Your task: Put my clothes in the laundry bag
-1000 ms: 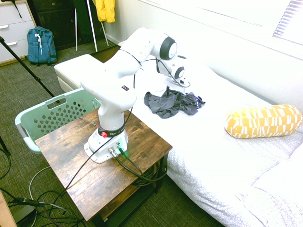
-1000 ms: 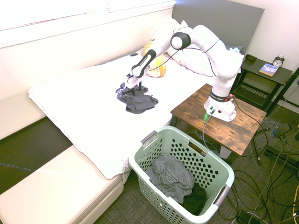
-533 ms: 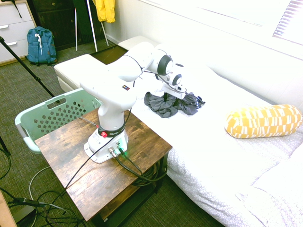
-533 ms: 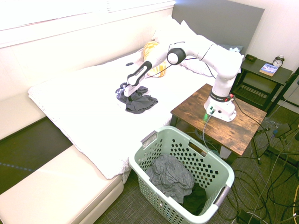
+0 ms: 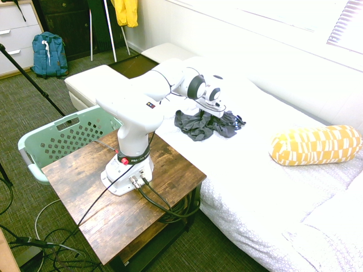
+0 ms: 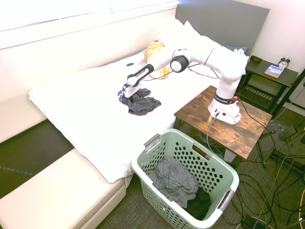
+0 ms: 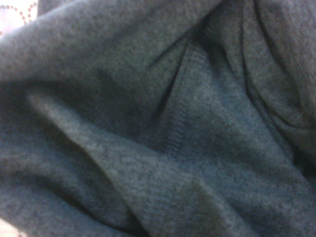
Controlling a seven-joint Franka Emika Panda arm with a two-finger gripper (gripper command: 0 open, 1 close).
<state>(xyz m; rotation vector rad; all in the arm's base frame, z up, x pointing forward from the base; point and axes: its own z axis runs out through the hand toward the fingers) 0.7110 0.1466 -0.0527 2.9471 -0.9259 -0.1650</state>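
White bedding covers the bed (image 6: 86, 109), where the dark grey clothes (image 6: 141, 102) lie in a crumpled heap. Pressed down into that heap is the tool (image 6: 129, 94), its tips buried, so I cannot tell whether it is open, closed or gripping. Relative to the bed, the patterned yellow pillow (image 5: 316, 145) rests on top, the green basket (image 6: 217, 164) stands on the floor near its side with grey fabric (image 6: 174, 180) inside, and the wooden table (image 5: 91, 195) sits beside it.
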